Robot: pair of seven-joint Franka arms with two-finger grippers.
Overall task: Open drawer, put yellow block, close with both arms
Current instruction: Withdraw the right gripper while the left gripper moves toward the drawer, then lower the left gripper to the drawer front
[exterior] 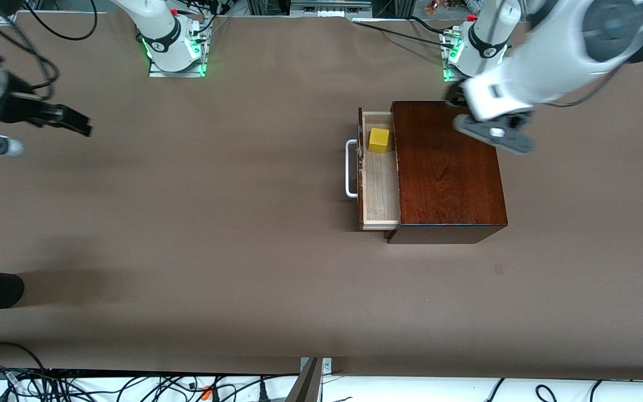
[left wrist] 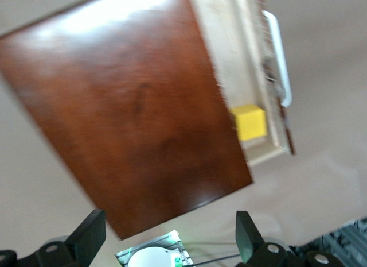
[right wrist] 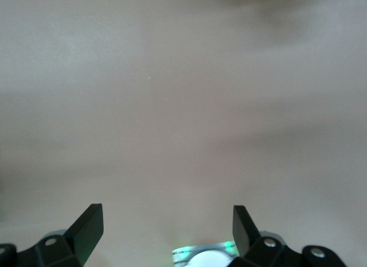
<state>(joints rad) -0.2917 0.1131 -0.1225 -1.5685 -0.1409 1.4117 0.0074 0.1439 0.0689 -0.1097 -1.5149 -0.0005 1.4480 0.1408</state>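
One bright yellow block (exterior: 379,139) sits in the open drawer (exterior: 380,190).

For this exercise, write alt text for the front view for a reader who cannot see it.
The yellow block sits in the open drawer of a dark wooden box. The left gripper hovers open over the box; the right gripper moves, open, above the table near the left edge.

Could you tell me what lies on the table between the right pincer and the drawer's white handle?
Nothing: in the front view, only bare brown table stretches from under the open right pincer to the drawer handle.
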